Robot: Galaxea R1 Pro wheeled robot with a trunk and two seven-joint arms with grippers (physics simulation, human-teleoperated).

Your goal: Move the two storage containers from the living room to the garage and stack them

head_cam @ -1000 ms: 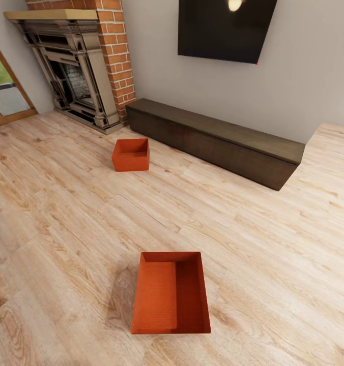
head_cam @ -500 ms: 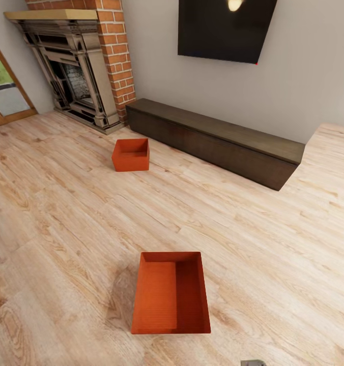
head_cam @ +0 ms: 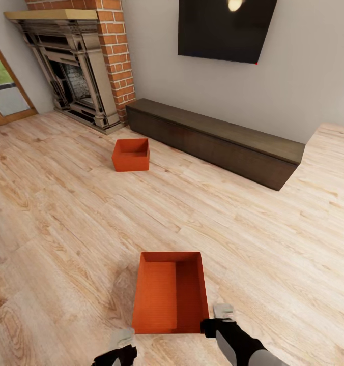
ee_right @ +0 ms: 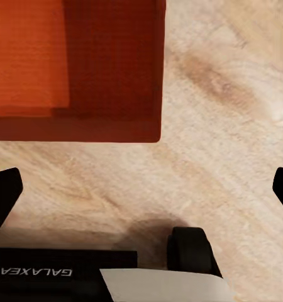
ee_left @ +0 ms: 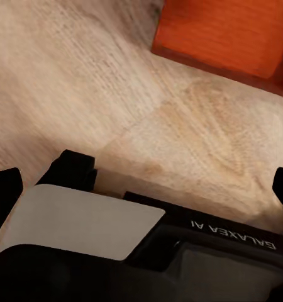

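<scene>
My right pincer [head_cam: 224,314] hangs just beside the near container's [head_cam: 172,292] near right corner, jaws spread wide and holding nothing; my left pincer [head_cam: 122,341] hangs off its near left corner, equally spread and empty. That container's long axis runs straight away from me on the plank floor [head_cam: 65,229]. The far container [head_cam: 131,154] sits well beyond it, near the dark bench [head_cam: 218,140]. The right arm looks slightly nearer.

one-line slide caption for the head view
Both grippers, left and right, flank the near storage container on the living room's wood floor; the second container sits near the fireplace.
</scene>
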